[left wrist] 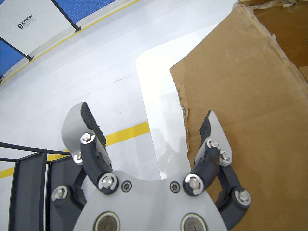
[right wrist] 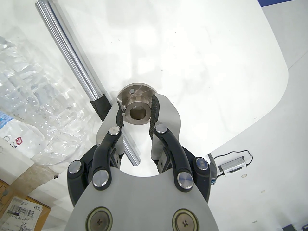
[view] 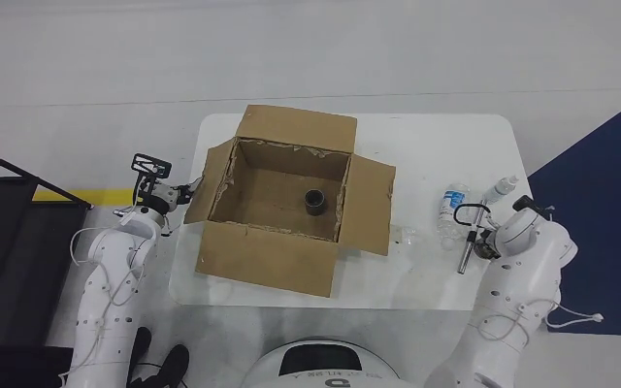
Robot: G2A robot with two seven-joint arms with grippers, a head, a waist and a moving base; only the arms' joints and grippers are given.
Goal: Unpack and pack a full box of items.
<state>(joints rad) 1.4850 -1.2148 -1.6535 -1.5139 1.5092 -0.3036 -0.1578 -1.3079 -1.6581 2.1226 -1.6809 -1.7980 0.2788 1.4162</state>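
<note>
Pinched between the ribbed pads of the right gripper (right wrist: 137, 112) is a small flanged metal bushing (right wrist: 137, 102), bore facing the wrist camera, its flange just past the fingertips. It is held low over the white table (right wrist: 204, 49); whether the flange touches the surface cannot be told. A polished steel rod (right wrist: 69, 49) lies on the table right alongside one finger and runs on beyond the fingertips. Farther out on that same side lies a crumpled clear plastic water bottle (right wrist: 31, 90). In the top view the rod (view: 467, 254) and the bottle (view: 451, 206) lie between this gripper (view: 473, 225) and the brown cardboard box (view: 291, 199).

The left gripper (left wrist: 146, 121) has its fingers spread wide with nothing between the pads. It sits off the table's edge, just beside the box's outer side flap (left wrist: 240, 109), whose ragged edge lies close to one finger. In the top view this gripper (view: 189, 186) is right at that flap. The box stands open, all four flaps folded out. Inside it, well away from both grippers, a short dark metal ring (view: 315, 202) sits on the floor.
</note>
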